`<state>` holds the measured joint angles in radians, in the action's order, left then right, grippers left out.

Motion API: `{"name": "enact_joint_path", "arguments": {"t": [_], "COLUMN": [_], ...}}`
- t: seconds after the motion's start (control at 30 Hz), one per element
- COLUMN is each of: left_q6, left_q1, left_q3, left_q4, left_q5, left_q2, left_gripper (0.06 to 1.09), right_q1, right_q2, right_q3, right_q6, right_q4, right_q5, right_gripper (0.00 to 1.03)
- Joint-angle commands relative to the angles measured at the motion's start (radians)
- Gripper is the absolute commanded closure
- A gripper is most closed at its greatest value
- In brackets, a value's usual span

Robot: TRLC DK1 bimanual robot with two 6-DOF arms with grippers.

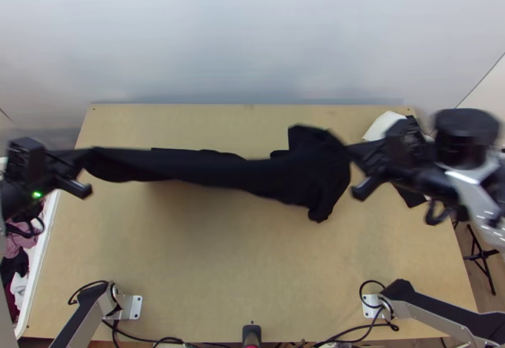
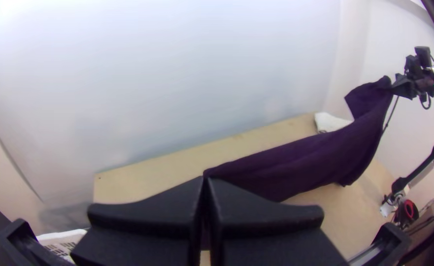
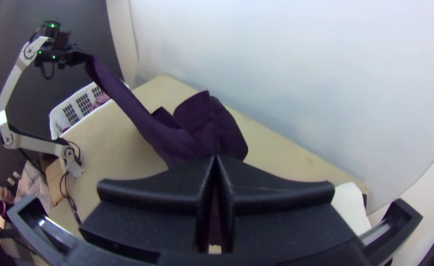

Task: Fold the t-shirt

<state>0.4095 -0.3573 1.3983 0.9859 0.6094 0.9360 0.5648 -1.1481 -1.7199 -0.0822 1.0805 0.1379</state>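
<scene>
Gripping the dark t-shirt (image 1: 240, 172) at both ends, I have it strung between my two grippers over the wooden table (image 1: 252, 272). My left gripper (image 1: 87, 155) is clenched on one end, out by the table's left side; its flat fingers meet, with cloth coming out from between their tips. My right gripper (image 1: 351, 151) is closed on the other end, over the right part of the table, and its fingers pinch the fabric just as firmly. I can't tell which part of the t-shirt either one has.

The cloth is neither spread nor neatly folded. It runs as a long, gathered band, narrow near my left gripper, then widening into loose, hanging folds toward my right one, where a flap sticks up and a corner droops toward the near side. Much of it is off the wood, though I can't tell whether the lowest folds touch.

Near the table's far right corner lies a white cloth (image 1: 381, 126), beside my right arm. Past the left edge stands a white basket (image 1: 41, 254) with pink clothing (image 1: 20, 242) and other garments in it. A dark device (image 1: 251, 334) sits at the middle of the near edge.
</scene>
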Motion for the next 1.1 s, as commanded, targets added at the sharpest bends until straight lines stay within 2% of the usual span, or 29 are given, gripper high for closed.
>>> {"name": "enact_joint_path", "arguments": {"t": [0.0, 0.17, 0.5, 0.6, 0.73, 0.83, 1.0, 1.07], "left_q6": [-0.06, -0.175, -0.238, -0.258, -0.296, -0.316, -0.374, -0.426], "left_q1": [-0.146, -0.147, 0.106, 0.169, 0.247, 0.279, 0.299, 0.297], "left_q3": [0.107, 0.2, 0.51, 0.62, 0.699, 0.743, 0.851, 0.869], "left_q4": [-0.078, -0.095, -0.003, 0.01, 0.013, 0.01, 0.008, -0.038], "left_q5": [0.007, 0.02, 0.024, 0.024, 0.038, 0.044, 0.095, 0.098], "left_q2": [0.04, 0.07, 0.096, 0.122, 0.149, 0.158, 0.141, 0.118], "left_gripper": [1.04, 1.04, 1.04, 1.04, 1.04, 1.04, 1.04, 1.04], "right_q1": [-0.137, -0.154, -0.158, -0.129, 0.003, 0.014, 0.046, 0.046], "right_q2": [0.036, 0.031, -0.081, -0.071, -0.053, -0.042, -0.012, 0.011], "right_q3": [-0.176, -0.265, -0.607, -0.607, -0.537, -0.524, -0.561, -0.578], "right_q6": [0.016, 0.048, 0.041, 0.044, 0.091, 0.098, 0.119, 0.119], "right_q4": [0.016, 0.015, -0.008, -0.047, -0.076, -0.077, -0.09, -0.111], "right_q5": [-0.001, -0.001, 0.0, 0.008, 0.012, 0.069, 0.072, 0.071], "right_gripper": [1.0, 1.0, 1.0, 1.0, 1.0, 1.0, 1.0, 1.0]}}
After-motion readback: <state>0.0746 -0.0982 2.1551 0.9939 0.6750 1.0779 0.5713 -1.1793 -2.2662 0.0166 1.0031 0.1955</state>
